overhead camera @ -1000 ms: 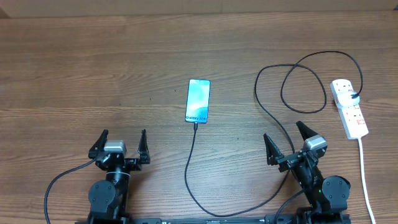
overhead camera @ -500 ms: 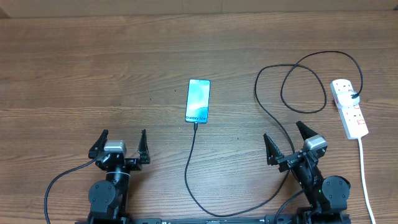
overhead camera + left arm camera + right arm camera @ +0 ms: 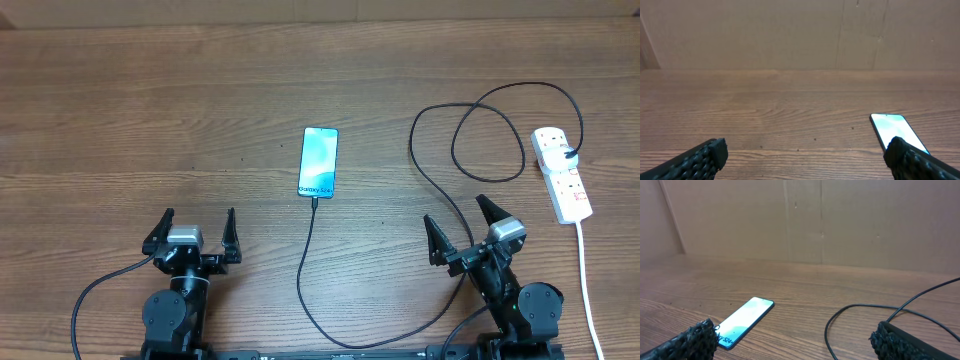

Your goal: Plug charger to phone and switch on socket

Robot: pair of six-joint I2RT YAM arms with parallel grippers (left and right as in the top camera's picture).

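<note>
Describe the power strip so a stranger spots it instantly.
Look at the wooden table's right edge, past the looping black cable. The power strip lies there: the only long white bar, with a white plug in its far end and a thick white cord.

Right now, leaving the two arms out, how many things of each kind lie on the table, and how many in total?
phone: 1
charger: 1
socket: 1
total: 3
</note>
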